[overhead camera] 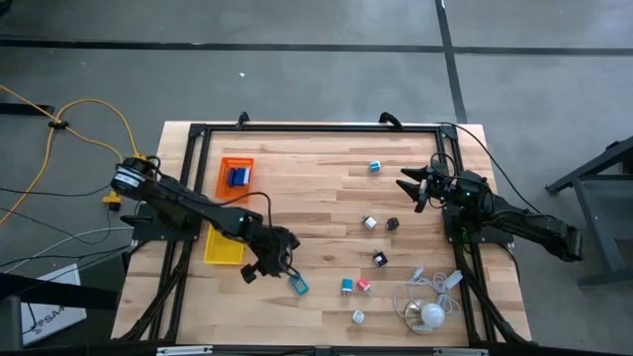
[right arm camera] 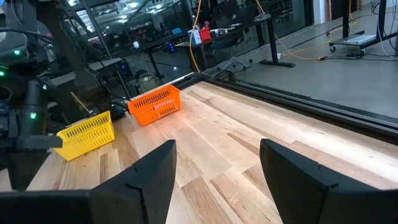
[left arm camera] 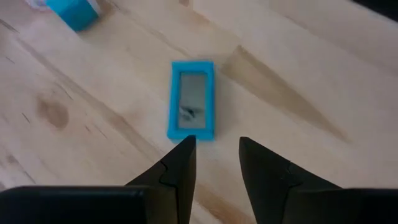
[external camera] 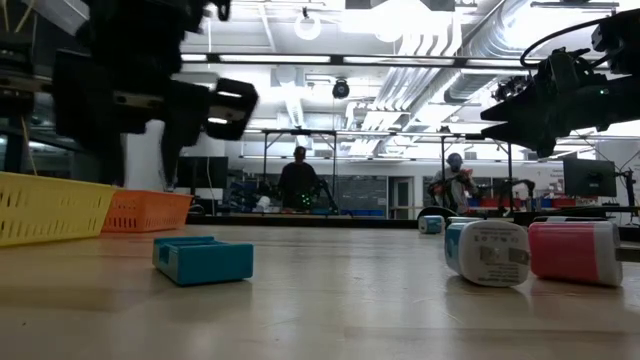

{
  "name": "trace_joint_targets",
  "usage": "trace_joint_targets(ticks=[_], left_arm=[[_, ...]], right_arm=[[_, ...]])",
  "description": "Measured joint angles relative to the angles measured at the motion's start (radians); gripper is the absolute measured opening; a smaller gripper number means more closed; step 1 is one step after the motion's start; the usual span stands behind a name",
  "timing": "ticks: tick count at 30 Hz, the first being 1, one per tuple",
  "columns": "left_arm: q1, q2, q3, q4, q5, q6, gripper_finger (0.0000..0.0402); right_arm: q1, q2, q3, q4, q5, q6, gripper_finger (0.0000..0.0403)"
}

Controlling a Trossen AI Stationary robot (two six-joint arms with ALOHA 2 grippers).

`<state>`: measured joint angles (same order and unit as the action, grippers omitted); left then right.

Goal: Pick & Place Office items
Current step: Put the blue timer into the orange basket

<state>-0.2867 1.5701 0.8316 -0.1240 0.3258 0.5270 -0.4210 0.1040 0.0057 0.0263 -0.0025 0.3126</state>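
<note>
We see the wooden table (overhead camera: 297, 178) first, with the yellow tray (overhead camera: 224, 248) and orange tray (overhead camera: 235, 175) at its left. The left arm reaches in from the left, angled toward the near middle. The right arm waits at the far right edge, well apart from everything.

Key relation: the teal block (overhead camera: 300, 286) lies just beyond the left gripper (overhead camera: 269, 259), on the near-right side of it, close but not touching. In the left wrist view the teal block (left arm camera: 191, 108) sits flat on the wood straight ahead of the fingertips (left arm camera: 184, 149), its long axis running roughly in line with the fingers' reach. We judge the left arm clearly nearer to it than the right.

The left gripper has its fingers slightly parted and holds nothing; the gap looks narrower than the block's short side, so we guess it needs to spread before coming down. In the low view the block (external camera: 203, 259) rests on the table with the dark gripper above and to its left.

The right gripper (overhead camera: 415, 185) has fingers spread wide, empty, raised over bare wood.

Other office items lie scattered right of the block: a blue-white block (overhead camera: 347, 286) and a pink block (overhead camera: 363, 285).
</note>
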Motion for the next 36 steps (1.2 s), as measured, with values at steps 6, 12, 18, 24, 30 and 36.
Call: trace_joint_targets(ticks=[6, 12, 18, 24, 30, 36], left_arm=[[0.057, 0.049, 0.000, 0.088, 0.118, 0.024, 0.0115], [0.137, 0.075, 0.001, 0.149, 0.257, 0.058, 0.0115], [0.184, 0.110, -0.005, 0.177, 0.306, 0.069, 0.0115], [0.176, 0.145, -0.004, 0.242, 0.272, 0.058, 0.0115], [0.156, 0.146, -0.005, 0.237, 0.198, -0.013, 0.0115], [0.135, 0.146, -0.007, 0.239, 0.178, -0.033, 0.0115]], right_arm=[[0.000, 0.000, 0.000, -0.002, 0.000, 0.000, 0.0219], [0.000, 0.000, 0.000, -0.004, -0.001, 0.000, 0.0219], [0.000, 0.000, 0.000, -0.005, -0.001, 0.000, 0.0219], [0.000, 0.000, 0.000, -0.006, -0.001, 0.000, 0.0219], [0.000, 0.000, 0.000, -0.006, -0.001, 0.000, 0.0219], [0.000, 0.000, 0.000, -0.006, 0.000, 0.000, 0.0219]])
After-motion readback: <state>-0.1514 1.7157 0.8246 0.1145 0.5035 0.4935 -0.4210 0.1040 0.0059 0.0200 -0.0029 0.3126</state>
